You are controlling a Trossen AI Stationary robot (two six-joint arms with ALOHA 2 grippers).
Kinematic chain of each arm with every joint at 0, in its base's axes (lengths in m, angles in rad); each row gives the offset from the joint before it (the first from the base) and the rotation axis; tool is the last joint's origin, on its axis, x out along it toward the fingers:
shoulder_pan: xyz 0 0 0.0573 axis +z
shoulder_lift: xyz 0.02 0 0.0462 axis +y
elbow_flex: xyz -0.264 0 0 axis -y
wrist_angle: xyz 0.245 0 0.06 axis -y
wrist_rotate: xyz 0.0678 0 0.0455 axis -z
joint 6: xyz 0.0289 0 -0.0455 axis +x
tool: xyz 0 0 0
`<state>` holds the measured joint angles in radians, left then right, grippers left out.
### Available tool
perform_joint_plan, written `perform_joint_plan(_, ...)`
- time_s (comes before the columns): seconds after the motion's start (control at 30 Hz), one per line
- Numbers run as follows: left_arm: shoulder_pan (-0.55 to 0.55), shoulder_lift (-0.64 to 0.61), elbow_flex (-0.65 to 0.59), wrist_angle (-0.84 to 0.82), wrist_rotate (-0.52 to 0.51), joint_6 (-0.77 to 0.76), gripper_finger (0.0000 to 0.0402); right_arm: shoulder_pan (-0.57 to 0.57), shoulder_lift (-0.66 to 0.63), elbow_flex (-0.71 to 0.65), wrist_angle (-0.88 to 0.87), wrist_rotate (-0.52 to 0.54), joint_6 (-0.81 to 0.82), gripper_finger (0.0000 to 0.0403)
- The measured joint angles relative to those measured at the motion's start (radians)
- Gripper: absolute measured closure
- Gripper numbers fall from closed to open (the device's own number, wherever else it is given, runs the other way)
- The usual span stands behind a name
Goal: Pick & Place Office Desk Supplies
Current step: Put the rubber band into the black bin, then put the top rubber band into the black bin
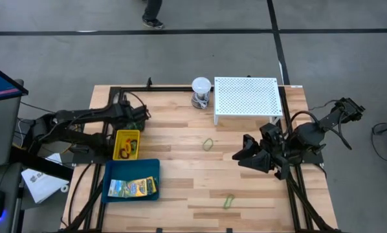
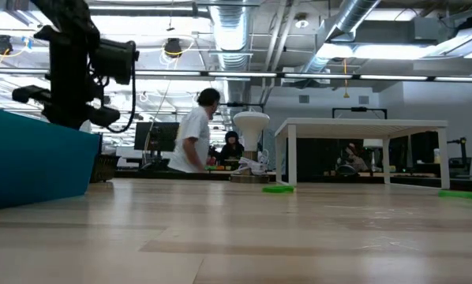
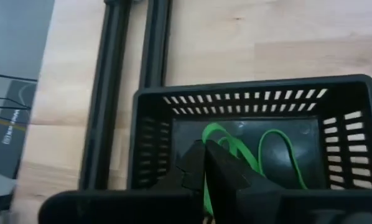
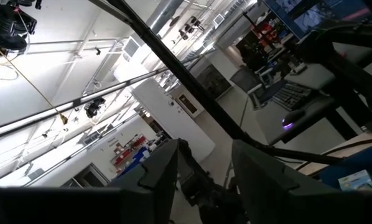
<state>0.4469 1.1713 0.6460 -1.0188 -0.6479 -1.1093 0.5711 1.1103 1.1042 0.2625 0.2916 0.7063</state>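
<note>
The black mesh basket [image 3: 254,93] stands at the table's far left, beside the yellow bin [image 1: 126,144]. My left gripper [image 3: 204,163] [image 1: 140,118] is above the basket's opening, shut on a green loop [image 3: 226,140]. A second green loop [image 3: 279,155] lies inside the basket. Two more green loops [image 1: 208,144] [image 1: 228,202] lie flat on the table. The blue tray [image 1: 116,169] holds green-yellow packets [image 1: 132,188]. My right gripper [image 4: 204,168] [image 1: 245,154] hangs high over the table's right side, open and holding nothing. My left gripper pinches the green loop's strand [image 3: 216,138] between its two fingertips. The fingers slant down from above into the basket's mouth. The loop's free part trails ahead of the fingertips inside the basket; whether it touches the floor I cannot tell.
A white perforated stand [image 1: 247,100] and a white ball-topped object [image 1: 201,90] stand at the far edge. Black frame rails [image 3: 114,93] run beside the basket. People show in the room beyond the table.
</note>
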Motion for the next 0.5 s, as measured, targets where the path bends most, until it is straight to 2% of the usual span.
perform_joint_plan(0.23,0.000,0.000,-0.034,0.052,0.002,-0.007,0.0386,-0.004,0.000,0.000,-0.008,0.000,0.027,0.0255)
perform_joint_plan(0.5,0.000,0.000,-0.027,0.050,0.027,0.003,0.0306,-0.004,0.000,0.000,-0.008,-0.002,0.027,0.0255)
